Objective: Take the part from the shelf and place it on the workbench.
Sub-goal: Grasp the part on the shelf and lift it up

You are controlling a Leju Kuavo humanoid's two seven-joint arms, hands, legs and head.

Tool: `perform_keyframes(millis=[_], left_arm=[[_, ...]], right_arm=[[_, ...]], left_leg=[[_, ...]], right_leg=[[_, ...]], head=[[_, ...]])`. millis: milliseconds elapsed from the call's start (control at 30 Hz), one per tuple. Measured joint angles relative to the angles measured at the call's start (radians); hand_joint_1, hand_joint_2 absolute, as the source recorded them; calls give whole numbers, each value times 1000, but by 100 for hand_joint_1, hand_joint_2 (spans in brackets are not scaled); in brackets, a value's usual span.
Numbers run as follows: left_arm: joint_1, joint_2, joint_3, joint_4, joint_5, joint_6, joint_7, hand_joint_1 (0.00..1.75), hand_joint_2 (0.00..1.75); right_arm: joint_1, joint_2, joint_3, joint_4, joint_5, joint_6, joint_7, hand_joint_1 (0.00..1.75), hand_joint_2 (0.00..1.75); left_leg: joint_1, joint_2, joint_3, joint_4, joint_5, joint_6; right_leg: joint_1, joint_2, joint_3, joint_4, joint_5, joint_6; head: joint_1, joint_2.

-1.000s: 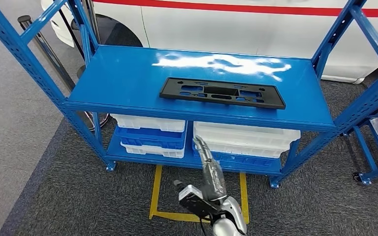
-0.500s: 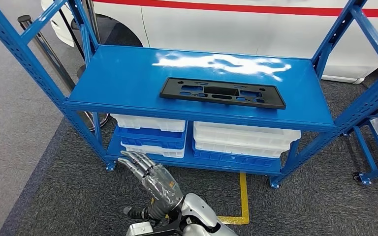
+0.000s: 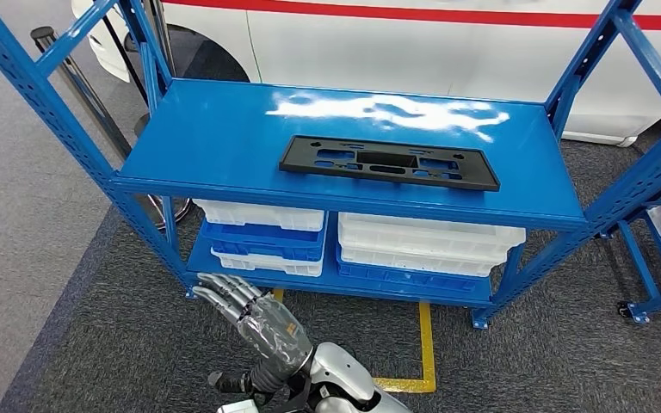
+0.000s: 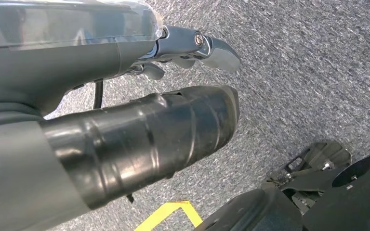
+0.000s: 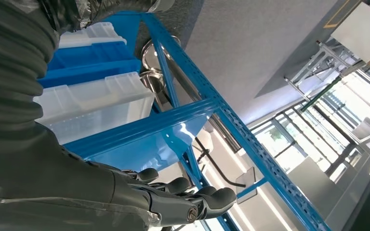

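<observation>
My right hand (image 3: 258, 320) is raised low in front of me over the grey carpet (image 3: 95, 344), fingers stretched out and apart, holding nothing; I read that as readying it to reach. In the right wrist view the same fingers (image 5: 192, 197) lie extended beside the blue steel shelf frame (image 5: 231, 120), touching nothing. My left hand (image 4: 125, 96) hangs at my side above the carpet; its thumb and a fingertip show, but I cannot tell how far open it is, only that nothing appears in it.

Under my right hand a yellow taped floor marking (image 3: 426, 344) runs up to the front of the rack, probably marking where to stand. Beyond it, the rack's lower shelf carries stacked clear and blue plastic bins (image 3: 267, 237), stored there out of the way.

Higher and farther, the flat black plastic part with rectangular cut-outs (image 3: 387, 162) lies on the glossy blue upper shelf (image 3: 206, 146), near its front edge and a little right of the middle, long side along that edge, easy to reach from here. It is untouched and well apart from my hand. Behind the rack stands a white vehicle body with a red stripe (image 3: 413, 34).
</observation>
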Motion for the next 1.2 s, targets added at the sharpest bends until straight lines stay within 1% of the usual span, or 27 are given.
perform_keyframes(millis=[167,300,467,567,667,733,767,800,833,867,933,967,1000,1033,1067,1100,1133,1167,1200], left_arm=[[0,0,0,0,1,-4,-1,0,0],[0,1,0,1,10,-23,-4,0,0],[0,3,1,1,16,-35,-5,0,0],[1,7,4,2,22,-36,-4,0,0],[3,10,8,3,26,-38,-1,0,0],[4,11,9,3,27,-39,0,0,0],[5,11,10,3,27,-39,0,0,0],[5,10,10,4,27,-39,1,0,0],[5,10,10,4,27,-40,1,0,0],[6,10,10,4,27,-41,2,0,0],[8,10,10,4,27,-43,2,0,0],[9,10,10,4,27,-44,2,0,0],[11,10,10,4,27,-46,2,0,0],[12,10,10,5,26,-48,2,0,0],[13,10,10,5,26,-50,2,0,0],[13,10,10,6,26,-51,2,0,0],[13,10,10,6,25,-52,2,0,0],[11,10,10,6,24,-52,2,0,0],[10,10,10,7,23,-52,2,0,0]], right_arm=[[-1,0,2,0,2,-2,0,0,175],[4,-3,5,1,6,-23,-1,0,175],[25,-12,1,7,-1,-71,-9,0,175],[51,-17,-23,7,-1,-135,-1,0,175],[83,-34,-67,3,1,-190,4,0,175],[100,-48,-88,-1,1,-197,0,0,175],[106,-54,-96,-2,1,-198,-2,0,175],[112,-58,-102,-5,2,-198,-4,0,175],[116,-61,-109,-7,3,-199,-5,0,175],[121,-63,-116,-10,4,-199,-6,0,175],[132,-67,-129,-14,7,-199,-7,0,175],[139,-70,-135,-14,8,-199,-7,0,175],[145,-73,-141,-15,10,-199,-7,0,175],[150,-76,-147,-16,11,-199,-7,0,175],[154,-77,-152,-18,13,-199,-8,0,175],[157,-78,-158,-19,14,-199,-8,0,175],[159,-79,-163,-21,15,-198,-10,0,175],[162,-80,-167,-22,16,-198,-11,0,175],[165,-80,-171,-23,17,-197,-13,0,175]], left_leg=[[0,0,0,0,0,0],[0,0,0,0,0,0],[-1,0,0,2,0,0],[-3,0,-1,3,-1,2],[-6,0,-2,4,-3,7],[-5,1,-3,-2,-2,14],[-3,3,2,-9,-1,19],[0,5,8,-15,-1,25],[4,8,16,-21,0,29],[5,11,23,-23,-1,31],[6,16,27,-23,-5,31],[6,18,30,-23,-8,29],[7,19,36,-23,-13,26],[9,20,44,-23,-19,22],[11,21,55,-23,-27,18],[14,22,65,-24,-35,12],[15,23,72,-25,-42,6],[15,24,77,-27,-48,-2],[15,26,81,-28,-52,-9]], right_leg=[[0,0,0,0,0,0],[0,0,0,0,0,0],[-2,0,0,-2,0,0],[-4,0,0,-2,1,1],[-7,2,0,-5,3,6],[-7,3,0,1,10,15],[-6,1,-2,8,12,18],[-5,-5,-8,24,7,22],[-4,-13,-22,51,-8,24],[-5,-23,-48,97,-31,27],[-9,-34,-117,214,-81,33],[-12,-36,-145,254,-90,36],[-14,-38,-156,260,-78,38],[-17,-40,-149,230,-47,39],[-19,-43,-125,167,-1,38],[-18,-47,-100,107,33,37],[-15,-53,-82,53,48,32],[-11,-57,-71,23,53,25],[-6,-58,-70,16,42,17]], head=[[0,0],[0,0],[0,0],[0,0],[0,0],[0,0],[0,0],[1,0],[1,0],[2,0],[2,0],[2,0],[2,0],[2,0],[2,0],[2,0],[3,0],[2,0],[1,0]])
